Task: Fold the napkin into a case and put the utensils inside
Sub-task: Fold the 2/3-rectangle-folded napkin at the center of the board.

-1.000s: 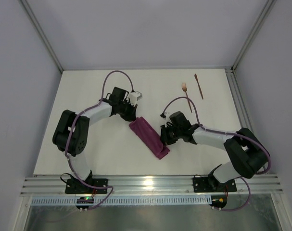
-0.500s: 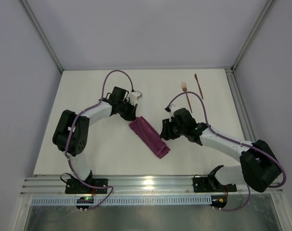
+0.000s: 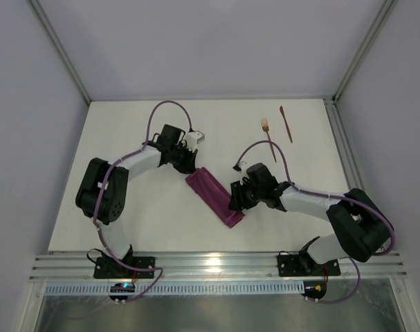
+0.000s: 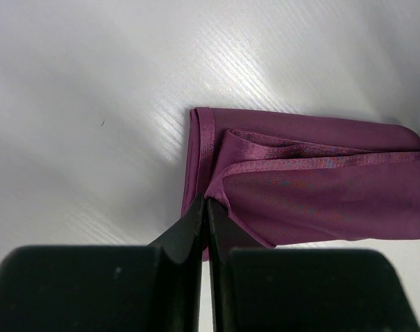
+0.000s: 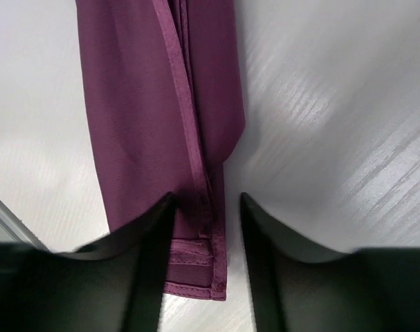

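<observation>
Across the middle of the surface (image 3: pixel 126 131), seen from above, the folded napkin (image 3: pixel 213 196) slants from 10 to 4 o'clock. The left claw (image 3: pixel 189 166) is at its far end and the right claw (image 3: pixel 232 200) by its near end. The fork (image 3: pixel 269 140) and knife (image 3: pixel 286 124) lie close together at 1 o'clock.

From the left wrist, that claw (image 4: pixel 207 207) is clenched on the napkin's (image 4: pixel 320 200) hem.

From the right wrist, that claw (image 5: pixel 204 214) stands released, straddling the napkin's (image 5: pixel 140 104) end.
</observation>
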Available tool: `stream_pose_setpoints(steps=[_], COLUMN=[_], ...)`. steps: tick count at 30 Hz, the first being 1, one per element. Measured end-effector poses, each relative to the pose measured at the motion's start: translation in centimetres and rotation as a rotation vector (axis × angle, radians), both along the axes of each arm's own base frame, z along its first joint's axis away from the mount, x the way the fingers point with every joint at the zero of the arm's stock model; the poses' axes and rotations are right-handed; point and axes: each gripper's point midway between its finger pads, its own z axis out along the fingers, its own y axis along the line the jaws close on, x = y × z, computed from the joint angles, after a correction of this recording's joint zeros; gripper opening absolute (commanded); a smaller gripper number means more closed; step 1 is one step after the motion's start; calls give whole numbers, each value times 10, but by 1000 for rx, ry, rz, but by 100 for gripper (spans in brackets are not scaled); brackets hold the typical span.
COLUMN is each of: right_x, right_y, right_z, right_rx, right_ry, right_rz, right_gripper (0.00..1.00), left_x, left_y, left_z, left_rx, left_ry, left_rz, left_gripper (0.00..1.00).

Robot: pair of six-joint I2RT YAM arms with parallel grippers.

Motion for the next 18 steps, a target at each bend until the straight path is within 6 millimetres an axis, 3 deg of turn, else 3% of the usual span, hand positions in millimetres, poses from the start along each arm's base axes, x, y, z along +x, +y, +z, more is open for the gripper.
stream_pose_setpoints(steps=[3,6,13,18], right_x=[-2,-4,-5,-8], right_y=[2,3,4,3], right_z=[-1,-4,-5,-4], right_rx=[16,26,39,52], right_ry=[3,14,17,24], right_rz=[6,3,-6,-20], right_gripper=[16,6,4,4], left_x=[0,1,9,23], left_y=[0,0,5,8], left_z=[0,0,2,16], left_rx=[1,2,36,58], left_ry=[-1,-4,-28,-79], left_rz=[-1,-2,28,56], left_gripper=[12,22,52,58])
